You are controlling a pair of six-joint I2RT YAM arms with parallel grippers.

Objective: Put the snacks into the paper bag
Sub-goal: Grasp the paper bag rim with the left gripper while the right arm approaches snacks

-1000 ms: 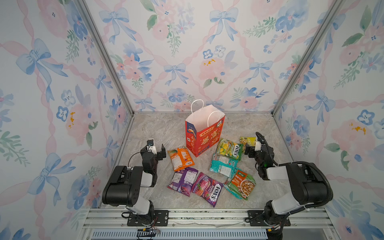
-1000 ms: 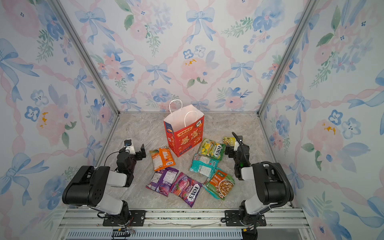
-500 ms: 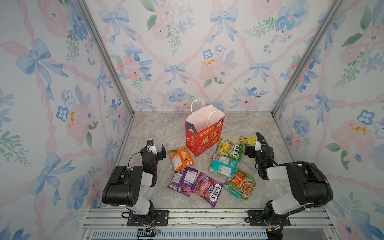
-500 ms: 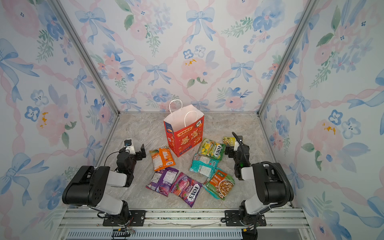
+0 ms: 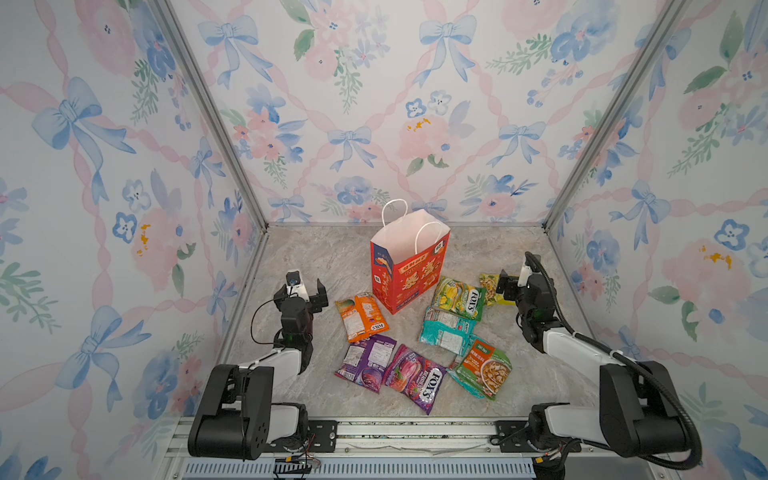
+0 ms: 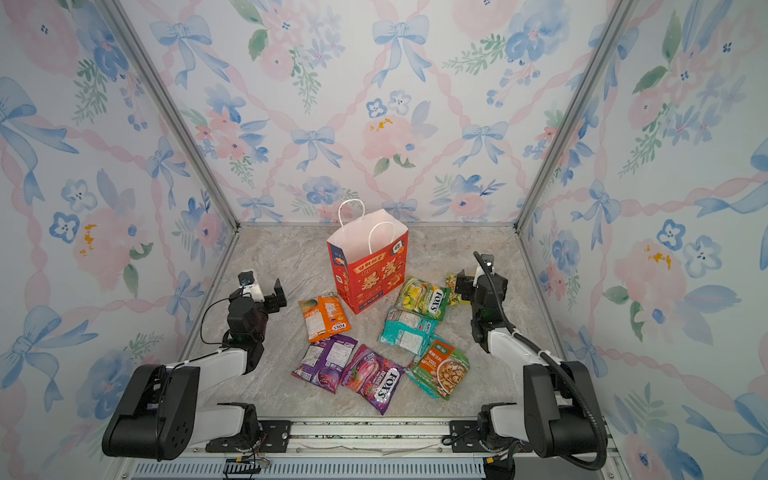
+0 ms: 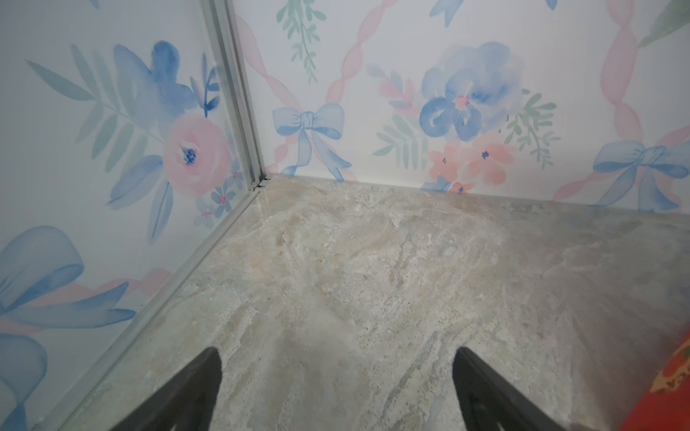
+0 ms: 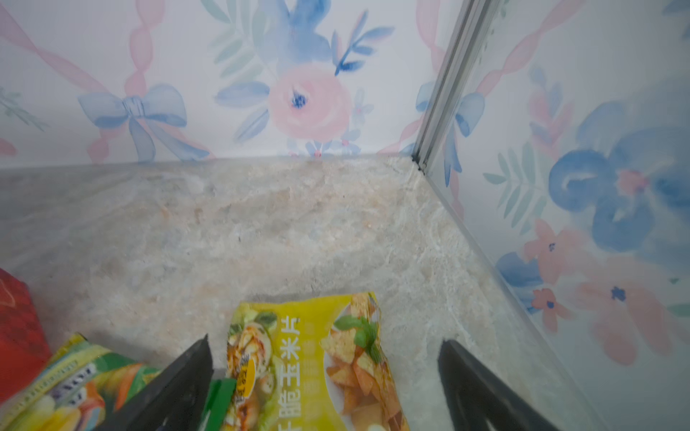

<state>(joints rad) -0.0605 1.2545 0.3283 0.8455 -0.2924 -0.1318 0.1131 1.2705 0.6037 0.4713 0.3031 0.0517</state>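
Now, bag: red paper bag (image 5: 409, 270) upright, centre of frame.
Snacks: seven packets on the marble floor (image 5: 316, 257), below and right of bag.
Left gripper (image 5: 302, 291): wide, empty.
Right gripper (image 8: 323, 377): wide, straddling the yellow packet (image 8: 317, 358).

Seven snack packets lie around one paper bag (image 5: 409, 266): orange (image 5: 362, 316) to its left; yellow-green (image 5: 459, 298), teal (image 5: 444, 334) and yellow (image 5: 489, 286) to its right; purple (image 5: 368, 361), magenta (image 5: 415, 376) and green (image 5: 482, 368) before it.
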